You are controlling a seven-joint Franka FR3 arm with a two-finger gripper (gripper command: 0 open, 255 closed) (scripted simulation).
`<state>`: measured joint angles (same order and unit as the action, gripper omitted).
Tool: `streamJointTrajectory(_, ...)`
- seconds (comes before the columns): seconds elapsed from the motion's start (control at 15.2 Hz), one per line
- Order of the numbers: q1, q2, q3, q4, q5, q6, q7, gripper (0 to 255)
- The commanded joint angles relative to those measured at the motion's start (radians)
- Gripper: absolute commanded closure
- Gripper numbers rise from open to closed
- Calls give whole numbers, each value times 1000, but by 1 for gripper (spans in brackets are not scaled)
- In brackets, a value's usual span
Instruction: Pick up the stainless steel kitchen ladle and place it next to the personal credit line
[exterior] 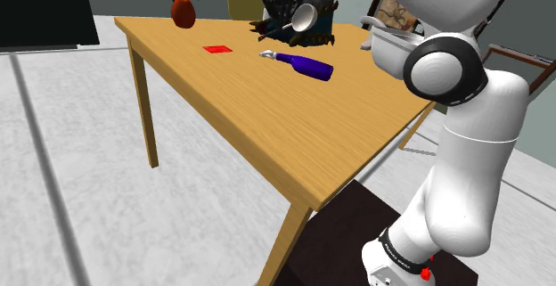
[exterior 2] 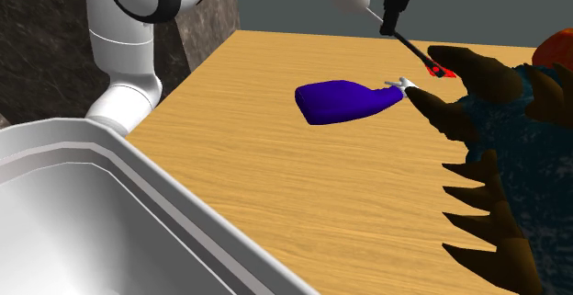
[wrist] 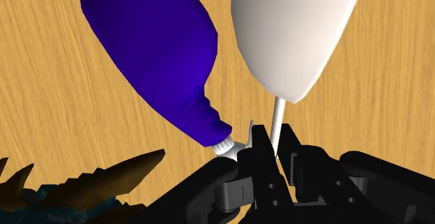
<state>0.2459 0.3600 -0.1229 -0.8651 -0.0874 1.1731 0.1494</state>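
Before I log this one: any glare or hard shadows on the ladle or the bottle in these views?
Shoulder view: the ladle bowl reads grey with a pale sheen, not blown out, and the table is evenly lit. Second exterior view: the purple bottle shades softly, with no hard shadow under it. Wrist view: the ladle bowl is softly shaded, from grey to near white, and the black fingers clasp its handle.

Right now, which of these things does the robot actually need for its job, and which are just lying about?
For the job:
- ladle, clasped by its thin handle in the tool
- red card, flat on the table

Just lying about:
- blue bottle
- spiky brown creature figure
- red vase with a plant
- white basin
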Motion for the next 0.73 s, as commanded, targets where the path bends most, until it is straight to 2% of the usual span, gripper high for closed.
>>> streamJointTrajectory(0.0,4,-32,1,-79,-2,48,7,255)
streamJointTrajectory(0.66,15,-142,5,-386,-11,243,34,255)
